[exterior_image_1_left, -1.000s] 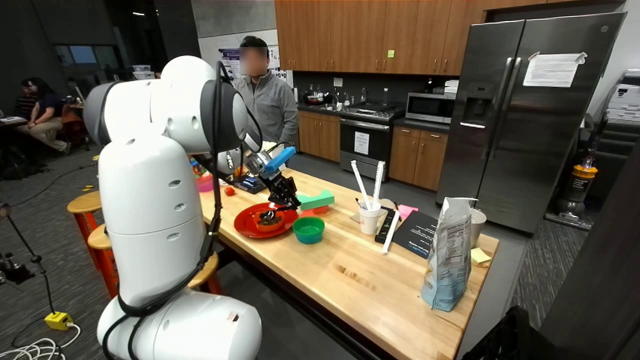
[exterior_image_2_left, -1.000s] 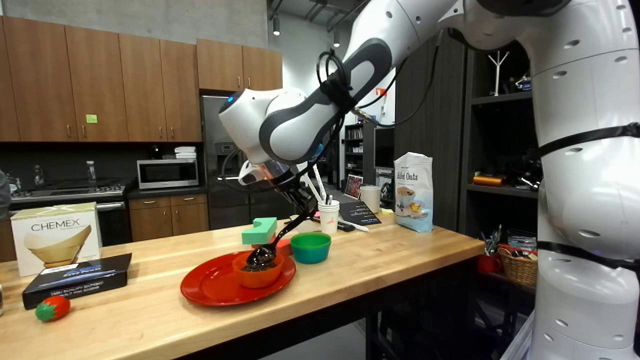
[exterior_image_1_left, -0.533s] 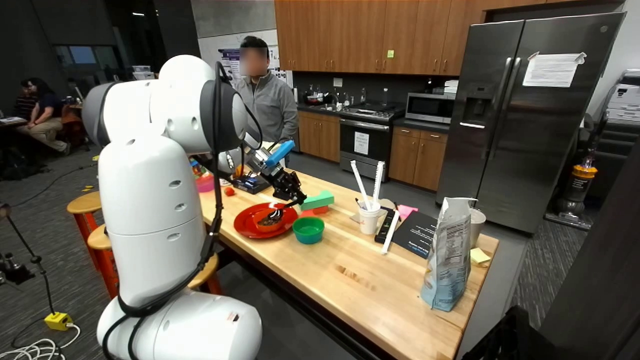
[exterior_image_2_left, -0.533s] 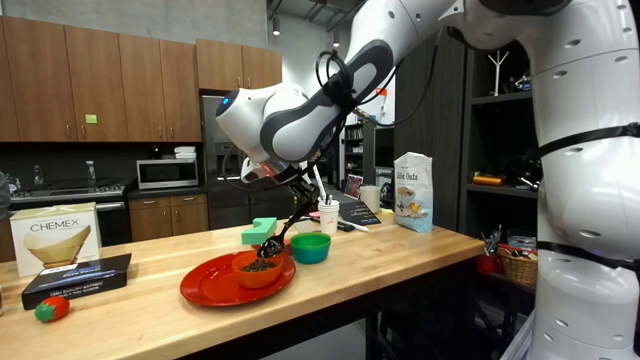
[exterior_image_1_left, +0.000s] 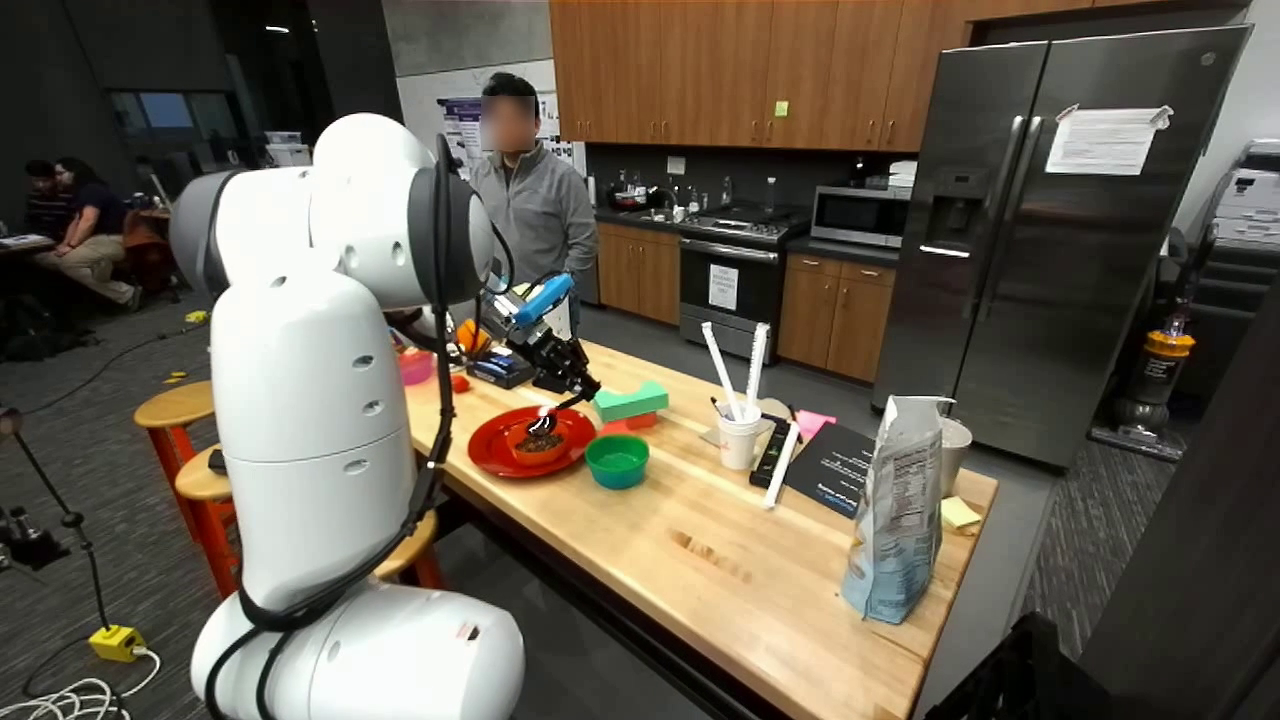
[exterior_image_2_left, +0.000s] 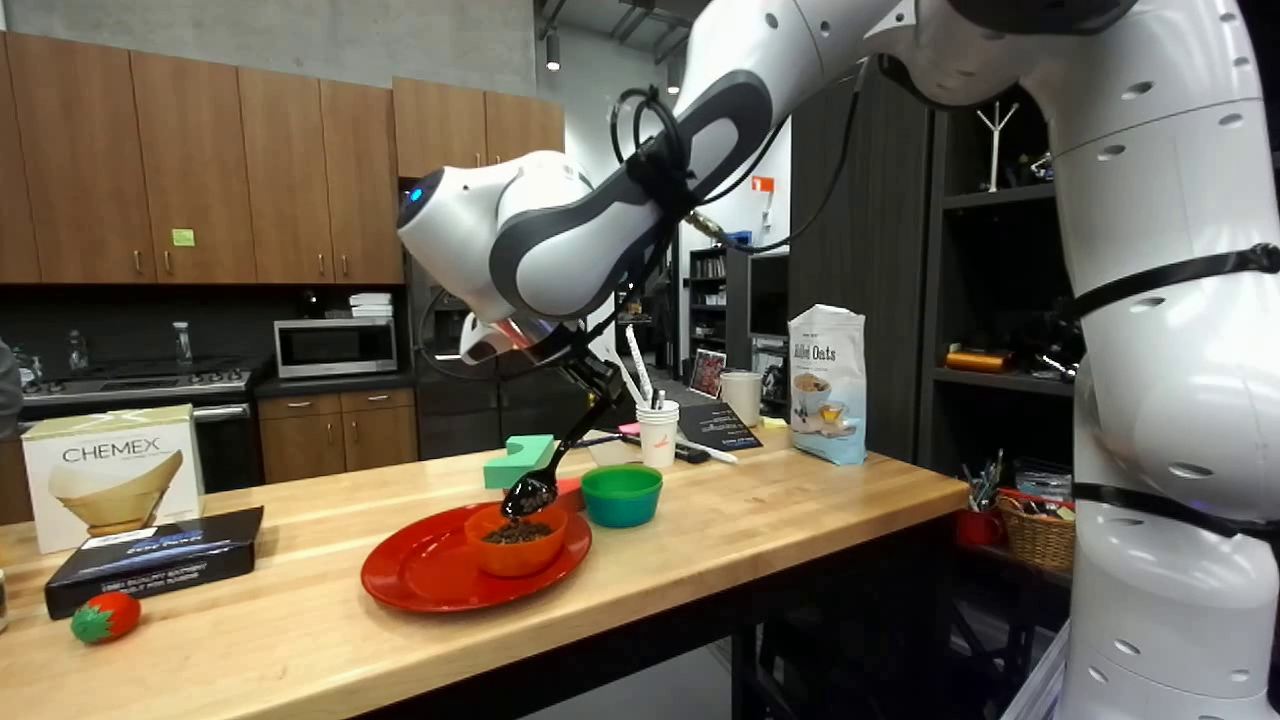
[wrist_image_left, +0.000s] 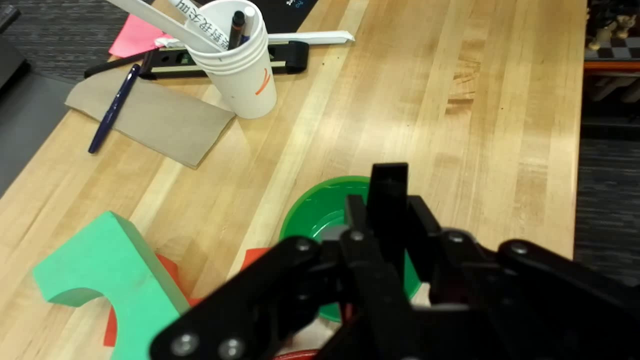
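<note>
Wrist view: jaws partly hide green bowl (wrist_image_left: 316, 207).

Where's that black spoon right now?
In an exterior view, the black spoon is slightly left of centre, held in the tool and slanting down to the orange bowl, with the green bowl just right of its lower end.

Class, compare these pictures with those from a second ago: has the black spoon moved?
Yes, upward: in an exterior view, the black spoon now sits higher against the orange bowl, which has stayed put.
</note>
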